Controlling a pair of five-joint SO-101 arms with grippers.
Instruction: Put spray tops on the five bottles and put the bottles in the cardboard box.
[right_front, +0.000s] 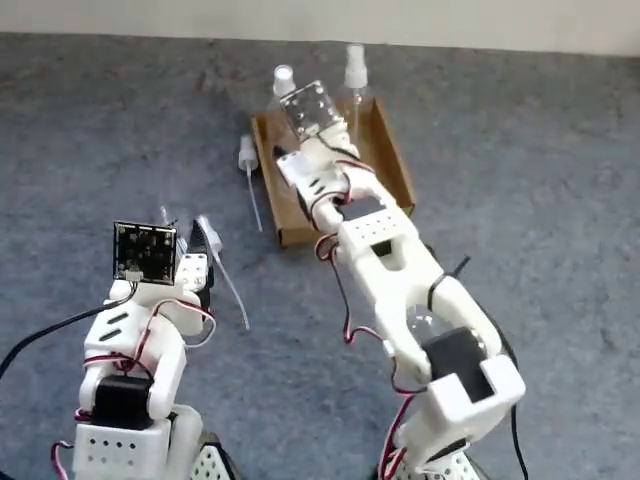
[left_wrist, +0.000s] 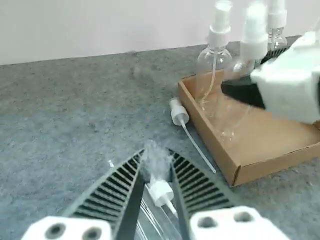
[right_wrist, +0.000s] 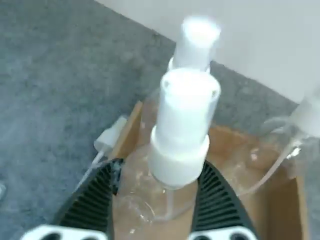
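Right fingers (right_wrist: 90, 200) grip a clear capped bottle (right_wrist: 180, 150), upright inside the cardboard box (right_front: 392, 160). Left fingers (left_wrist: 115, 190) are closed, well apart from the box. Loose spray top (right_front: 247, 152) lies just beside the box wall. Left wrist view shows another top (left_wrist: 161, 192) beneath its fingers.
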